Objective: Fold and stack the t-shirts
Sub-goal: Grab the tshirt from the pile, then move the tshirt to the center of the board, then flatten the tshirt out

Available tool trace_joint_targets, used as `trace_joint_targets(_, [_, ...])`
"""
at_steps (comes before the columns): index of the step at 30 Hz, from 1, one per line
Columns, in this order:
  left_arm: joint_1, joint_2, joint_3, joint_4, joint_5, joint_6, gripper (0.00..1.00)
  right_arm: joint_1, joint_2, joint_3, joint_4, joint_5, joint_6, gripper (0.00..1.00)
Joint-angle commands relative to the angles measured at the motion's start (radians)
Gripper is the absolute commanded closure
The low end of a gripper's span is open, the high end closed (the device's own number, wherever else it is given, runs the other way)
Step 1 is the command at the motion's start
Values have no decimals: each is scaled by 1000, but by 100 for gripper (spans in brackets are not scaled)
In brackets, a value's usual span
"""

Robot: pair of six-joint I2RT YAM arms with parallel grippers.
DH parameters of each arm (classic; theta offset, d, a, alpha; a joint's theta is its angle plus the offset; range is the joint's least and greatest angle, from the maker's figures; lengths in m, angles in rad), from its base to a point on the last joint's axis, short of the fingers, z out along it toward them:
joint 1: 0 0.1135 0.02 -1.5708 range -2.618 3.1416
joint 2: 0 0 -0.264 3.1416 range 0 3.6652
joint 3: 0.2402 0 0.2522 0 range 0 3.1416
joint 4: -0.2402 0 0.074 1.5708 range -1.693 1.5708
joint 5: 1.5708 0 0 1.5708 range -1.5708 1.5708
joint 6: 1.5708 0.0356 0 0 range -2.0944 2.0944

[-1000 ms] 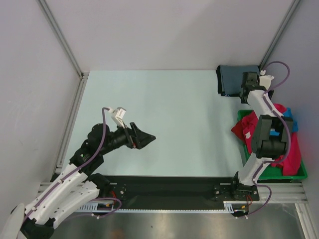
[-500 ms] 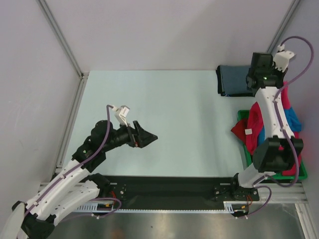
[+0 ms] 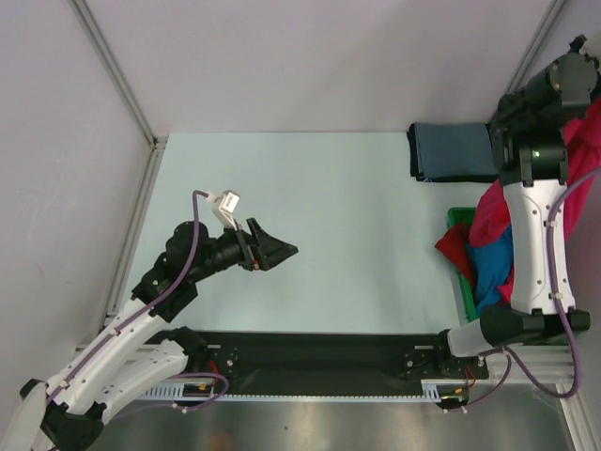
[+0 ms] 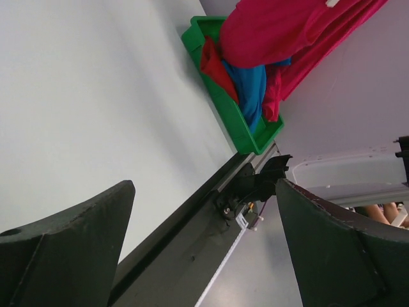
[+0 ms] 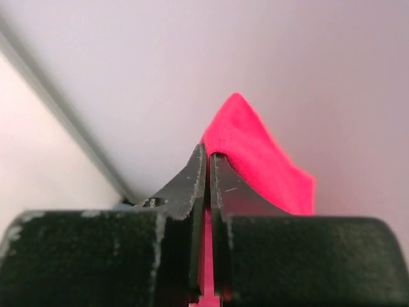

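Observation:
My right gripper is shut on the bright pink-red t-shirt, pinching its cloth between the fingers. It is raised high at the far right edge of the top view, and the pink-red t-shirt hangs from it down into the green tray. A bright blue t-shirt and a darker red t-shirt lie in that tray. A grey-blue t-shirt lies folded at the table's far right corner. My left gripper hovers open over the left-middle of the table, holding nothing.
The left wrist view shows the green tray by the table's right edge with the hanging pink-red cloth over it. Grey walls with metal posts enclose the table. A black rail runs along the near edge between the arm bases.
The right gripper closed on the pink-red t-shirt and rose far up and to the right, pulling the cloth out of the tray. The left arm shifted only slightly.

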Motion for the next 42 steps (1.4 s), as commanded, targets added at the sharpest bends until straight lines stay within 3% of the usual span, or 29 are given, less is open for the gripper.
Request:
trace_joint_targets(1, [-8,-2,69,9,-21,-36,2,76,99,194,166,-72,-129,100])
trace_joint_targets(4, [-8,-4,101,-36,-52,-31,2,209,154,309,352,-102,-297,100])
trace_joint_targets(5, [-7,-4,109,-45,-59,-27,2,243,160,328,503,-137,-413,100])
trace_joint_targets(8, [-7,1,137,-89,-79,-10,2,376,205,476,556,-229,-453,100])
trace_joint_targets(11, [-7,-8,149,-129,-125,3,2,516,194,546,478,-270,-361,100])
trace_joint_targets(14, [-7,-28,160,-168,-197,13,2,632,127,505,351,-364,-141,100])
trace_joint_targets(18, [-5,-66,238,-255,-324,52,2,725,1,248,215,-448,87,100])
trace_joint_targets(19, [-5,-80,249,-286,-389,59,2,729,-24,191,183,-464,225,100])
trace_joint_targets(24, [-5,-217,296,-349,-555,133,2,739,-223,-148,-67,-686,568,100])
trace_joint_targets(29, [-5,-255,293,-363,-581,226,5,737,-378,-674,-190,-809,806,98])
trace_joint_targets(32, [-5,-142,293,-338,-385,291,9,675,-410,-886,-283,-882,865,94])
trace_joint_targets(36, [-18,73,214,-263,-72,268,27,524,-420,-1068,-349,-1030,926,91])
trace_joint_targets(38, [-59,142,157,-151,-65,224,28,425,-415,-1132,-359,-1106,937,91])
trace_joint_targets(42, [-267,263,59,1,-174,187,35,259,-368,-1199,-423,-1168,943,98])
